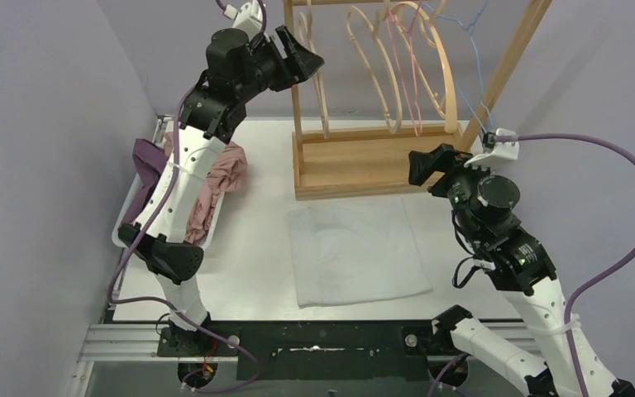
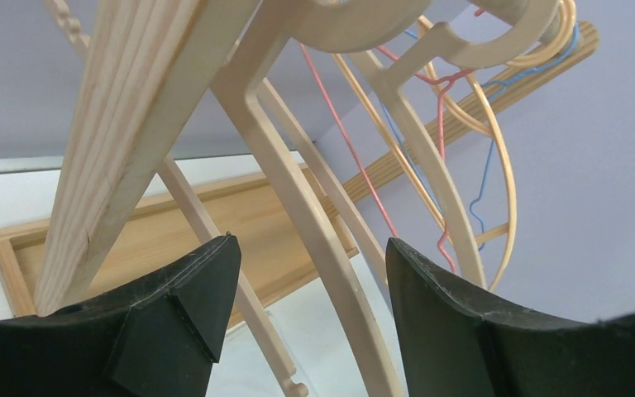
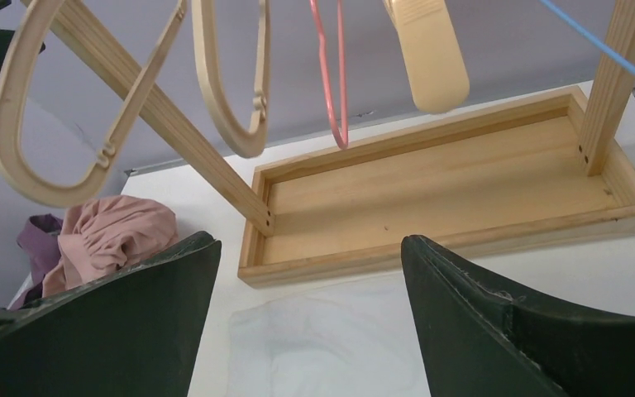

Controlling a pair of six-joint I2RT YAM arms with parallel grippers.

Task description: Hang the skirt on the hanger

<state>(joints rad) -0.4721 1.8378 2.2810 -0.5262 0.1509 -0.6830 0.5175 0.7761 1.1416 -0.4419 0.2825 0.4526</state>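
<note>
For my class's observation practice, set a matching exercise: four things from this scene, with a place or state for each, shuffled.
1 white cloth
2 pink garment
3 left end effector
4 wooden tray

A raised beside the hangers, open
B crumpled at the table's left edge
C spread flat, mid-table
D beneath the hangers

Pairs: 1-C, 2-B, 3-A, 4-D

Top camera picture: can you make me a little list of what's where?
skirt: white skirt lying flat on the table, in the middle
rack: wooden rack behind it, with wooden hangers on it
other clothes: pink and purple pile on the left
left arm: raised by the hangers, jaws open
right arm: raised in front of the rack's right side, jaws open
</note>
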